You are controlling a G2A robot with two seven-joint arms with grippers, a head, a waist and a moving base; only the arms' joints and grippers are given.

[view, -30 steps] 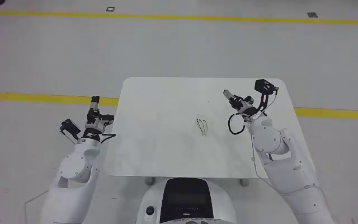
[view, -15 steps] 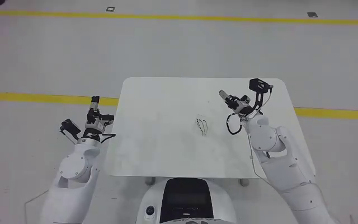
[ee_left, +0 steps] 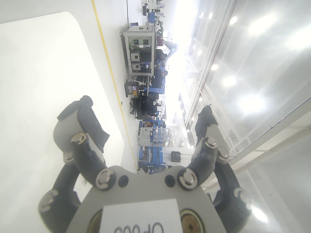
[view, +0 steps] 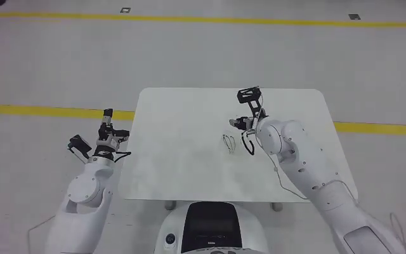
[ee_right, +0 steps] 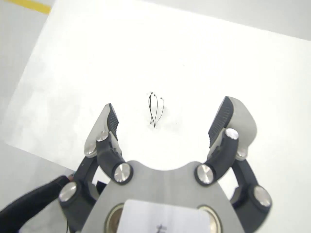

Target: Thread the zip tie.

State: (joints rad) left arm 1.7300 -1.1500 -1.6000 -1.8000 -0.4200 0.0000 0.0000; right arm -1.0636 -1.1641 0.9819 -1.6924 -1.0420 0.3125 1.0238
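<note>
- Hovering with fingers spread wide, right gripper (ee_right: 168,105) holds nothing; zip ties (ee_right: 155,110) lie near it, around middle of table (view: 177,127).
- Off table's left edge: left gripper (ee_left: 144,106), likewise wide, empty.
- Risk: thin ties cross; pinch may lift several, or slip off.

Zip ties (ee_right: 155,110) too thin to count (strands cross at one end); heads indistinct.

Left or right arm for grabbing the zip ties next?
Right. The right gripper, open, hangs over the table close by the zip ties; the left gripper, also open, sits off the table's edge, far from them.
</note>
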